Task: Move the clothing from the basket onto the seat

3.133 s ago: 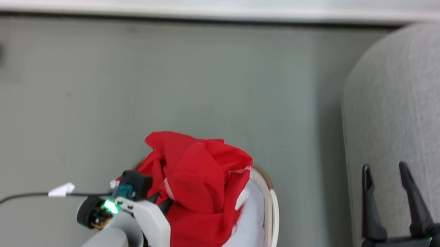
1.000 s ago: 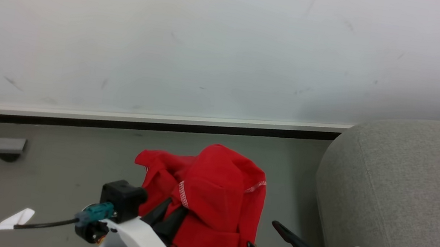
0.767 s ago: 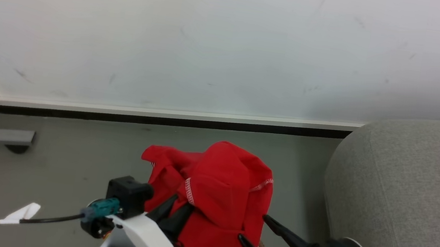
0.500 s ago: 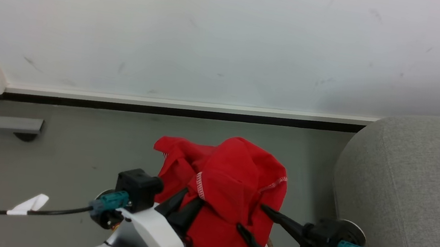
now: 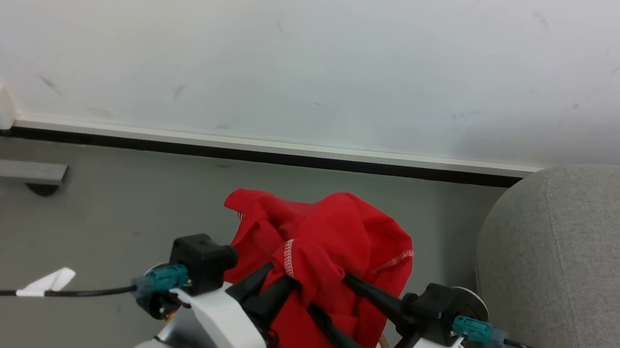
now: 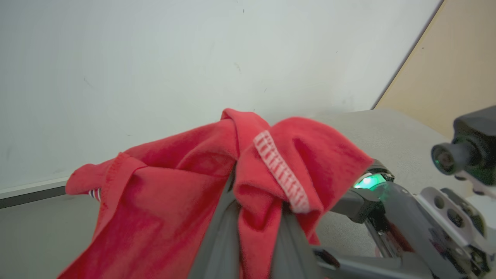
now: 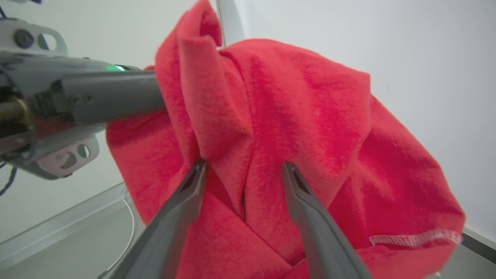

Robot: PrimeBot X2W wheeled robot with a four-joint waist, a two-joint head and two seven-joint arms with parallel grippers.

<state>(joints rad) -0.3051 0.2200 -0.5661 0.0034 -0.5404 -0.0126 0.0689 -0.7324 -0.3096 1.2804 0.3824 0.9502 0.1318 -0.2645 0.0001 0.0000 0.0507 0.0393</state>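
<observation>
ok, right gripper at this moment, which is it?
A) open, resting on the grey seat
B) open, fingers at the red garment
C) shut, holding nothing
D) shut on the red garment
B: in the right wrist view the right gripper has its two fingers wide apart against the clothing; the left gripper is the one shut on it.

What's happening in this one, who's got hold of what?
The left gripper is shut on a bunch of the red clothing and holds it up in the air, beside the grey seat. The right gripper is open, with a fold of the same fabric between its fingers. The clothing is not yet on the seat.
</observation>
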